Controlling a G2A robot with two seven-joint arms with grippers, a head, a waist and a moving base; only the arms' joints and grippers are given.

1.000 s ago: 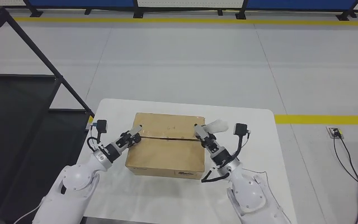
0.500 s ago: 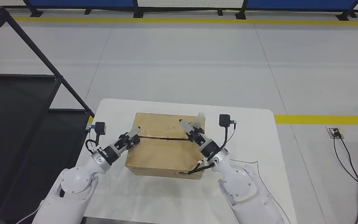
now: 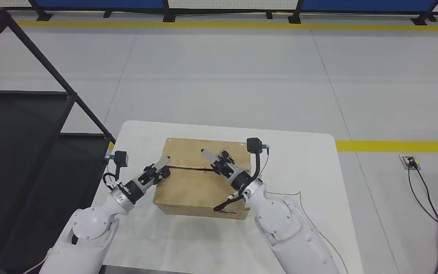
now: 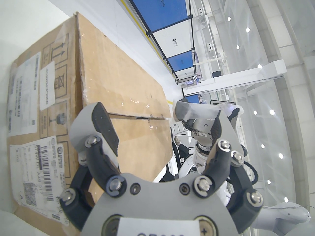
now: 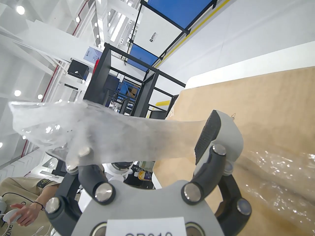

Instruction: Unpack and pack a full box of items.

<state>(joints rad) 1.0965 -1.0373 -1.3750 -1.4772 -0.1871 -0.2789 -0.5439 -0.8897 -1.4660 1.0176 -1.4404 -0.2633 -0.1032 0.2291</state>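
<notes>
Cardboard box [image 3: 205, 181] sits centre-frame, white barcode labels [image 4: 24, 94] on its side (print unreadable to me). My left gripper [image 3: 165, 166] and right gripper [image 3: 213, 155] gape wide at its lid, clear tape [image 5: 98, 133] clinging to the right.

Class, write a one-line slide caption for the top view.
Left gripper and right gripper over the cardboard box, clear tape clinging to the right one.

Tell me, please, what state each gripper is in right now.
Left gripper: open, holding nothing.
Right gripper: open, with clear tape stuck across it.
</notes>
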